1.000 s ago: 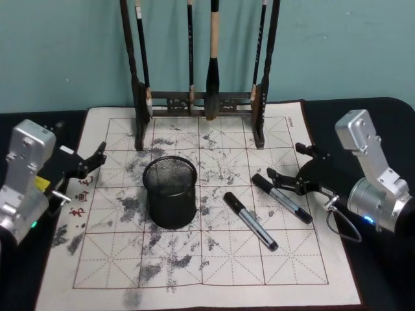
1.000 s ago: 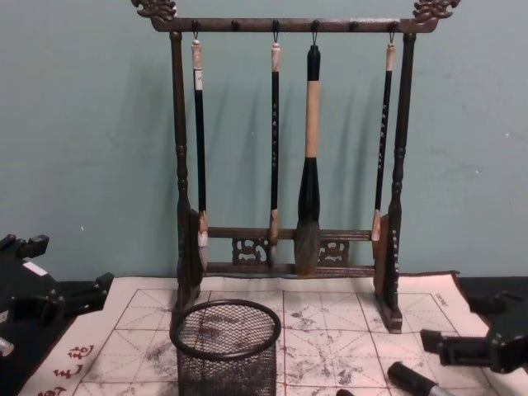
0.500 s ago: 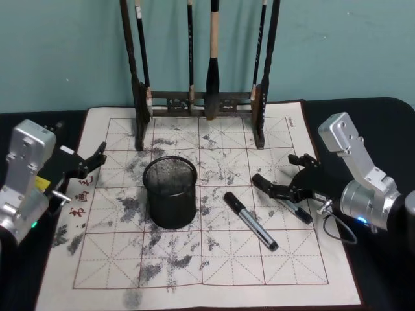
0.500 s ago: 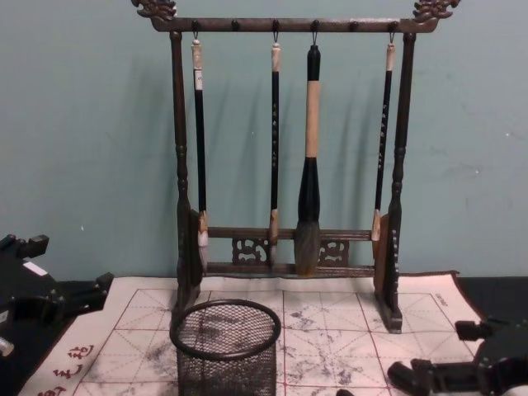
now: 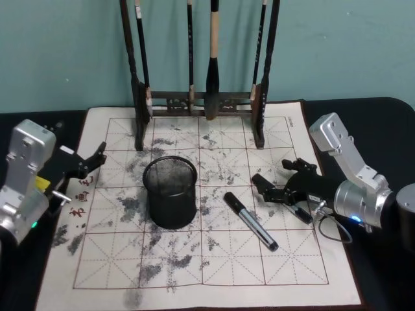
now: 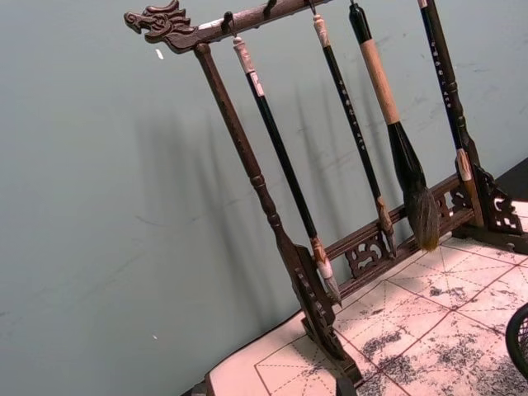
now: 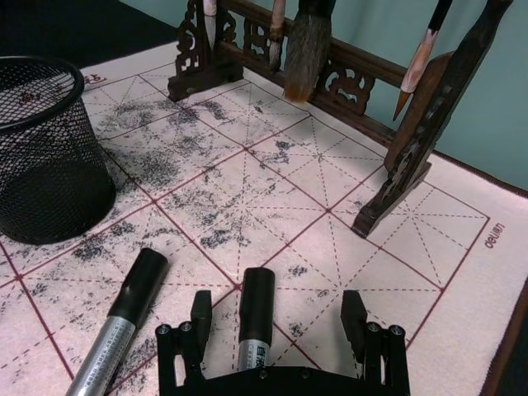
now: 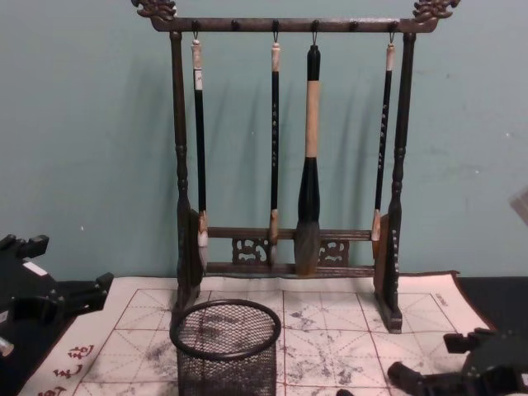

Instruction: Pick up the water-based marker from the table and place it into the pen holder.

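Two black-and-silver water-based markers lie on the gridded mat of the table (image 5: 194,272), to the right of the pen holder (image 5: 170,192). One marker (image 5: 250,221) lies free near the middle. My right gripper (image 5: 277,180) hangs low over the other marker (image 5: 302,214), open. In the right wrist view the fingers (image 7: 200,318) stand on either side of that marker's black cap (image 7: 257,305), and the free marker (image 7: 124,330) lies beside them. The black mesh pen holder (image 7: 45,148) stands upright. My left gripper (image 5: 94,162) rests open at the mat's left edge.
A tall dark wooden brush rack (image 5: 201,103) with several hanging brushes stands at the back of the mat, behind the pen holder (image 8: 225,346). The right gripper (image 8: 437,363) shows low at the chest view's right edge. A teal wall closes off the back.
My right gripper has moved left and down, from beside the right-hand marker to straddling it. The left arm, both markers and the pen holder have stayed still.
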